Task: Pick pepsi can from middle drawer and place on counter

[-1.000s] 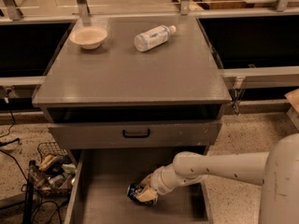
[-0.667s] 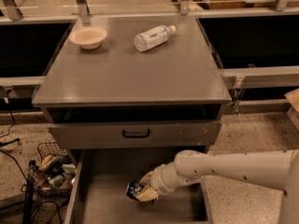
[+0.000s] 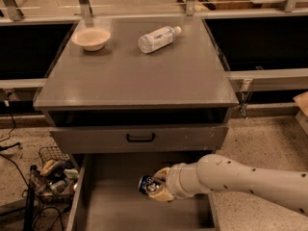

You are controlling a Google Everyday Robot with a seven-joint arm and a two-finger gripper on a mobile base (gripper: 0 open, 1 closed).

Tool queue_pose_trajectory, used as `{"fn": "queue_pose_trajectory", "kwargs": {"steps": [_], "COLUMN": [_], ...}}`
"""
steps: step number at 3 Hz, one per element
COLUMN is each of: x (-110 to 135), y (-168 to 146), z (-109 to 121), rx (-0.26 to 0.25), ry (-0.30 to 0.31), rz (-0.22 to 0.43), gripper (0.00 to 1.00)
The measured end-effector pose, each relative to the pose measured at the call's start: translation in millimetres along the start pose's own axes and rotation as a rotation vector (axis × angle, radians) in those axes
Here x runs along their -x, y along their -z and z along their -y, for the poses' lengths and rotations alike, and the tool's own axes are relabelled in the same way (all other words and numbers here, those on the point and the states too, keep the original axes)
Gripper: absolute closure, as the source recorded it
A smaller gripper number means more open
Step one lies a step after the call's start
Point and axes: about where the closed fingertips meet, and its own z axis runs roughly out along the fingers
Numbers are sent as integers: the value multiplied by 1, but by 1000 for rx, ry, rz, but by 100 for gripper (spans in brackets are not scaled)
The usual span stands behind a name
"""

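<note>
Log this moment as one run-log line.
phase: grasp | gripper: in middle drawer, shut on pepsi can | counter: bottle lying, bowl | can not yet on counter

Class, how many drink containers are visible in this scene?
2. The pepsi can is held by the gripper inside the middle drawer; the plastic bottle lies on the counter. The floor basket may hide more.

Speckled floor (image 3: 262, 134) is spreading around the grey cabinet (image 3: 192, 139), a cluttered wire basket (image 3: 50, 176) is sitting beside it, dark recesses (image 3: 29, 52) are running behind, and the gripper (image 3: 156, 186) is clasping the pepsi can (image 3: 146, 184) low in front.
</note>
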Motion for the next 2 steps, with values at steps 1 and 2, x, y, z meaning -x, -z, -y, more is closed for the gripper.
{"fn": "queue_pose_trajectory", "kwargs": {"steps": [1, 2], "x": [-3, -6], "y": [-3, 4], "z": [1, 7], "rx": [4, -24], "ry": [-6, -20], "rz": [-4, -12], "gripper": [100, 100]}}
